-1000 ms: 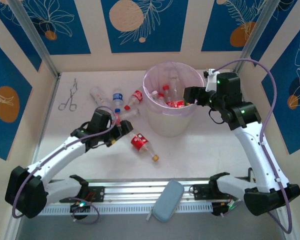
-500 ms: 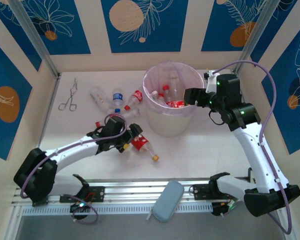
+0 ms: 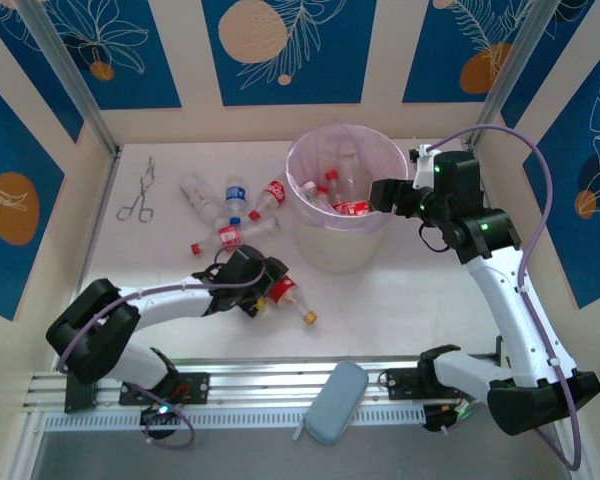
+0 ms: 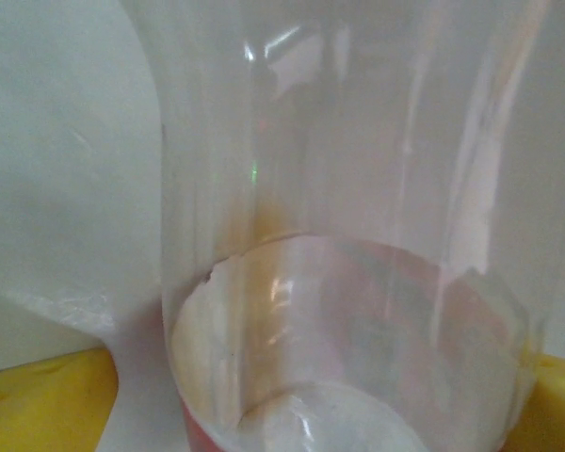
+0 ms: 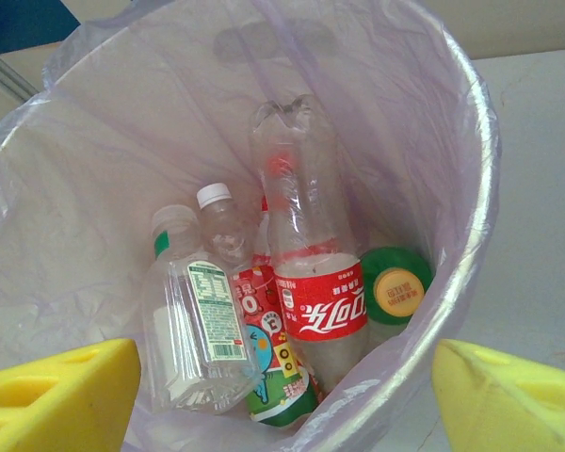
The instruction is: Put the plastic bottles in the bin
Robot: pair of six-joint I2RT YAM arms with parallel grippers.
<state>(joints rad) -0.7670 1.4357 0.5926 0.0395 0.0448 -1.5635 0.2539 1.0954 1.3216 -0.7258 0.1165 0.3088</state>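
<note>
Since a second ago the left arm has swung nearer and lower, bringing the left tool (image 3: 269, 287) onto the red-labelled bottle (image 3: 286, 292) lying on the worktop (image 3: 400, 300) in front of the bin (image 3: 332, 250). The right arm is unchanged. The left tool's fingers (image 4: 38, 400) are spread astride the bottle's clear body (a gap shows on one side), not clamped. The right tool (image 5: 282, 391) is spread wide and empty above the bin, where several bottles (image 5: 318, 301) lie. Further bottles (image 3: 235, 196) lie left of the bin.

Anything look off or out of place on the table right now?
Two non-bottles stand out: metal forceps at the far left of the table, and a grey-blue pouch lying askew across the near rail. Nothing looks spilled.
</note>
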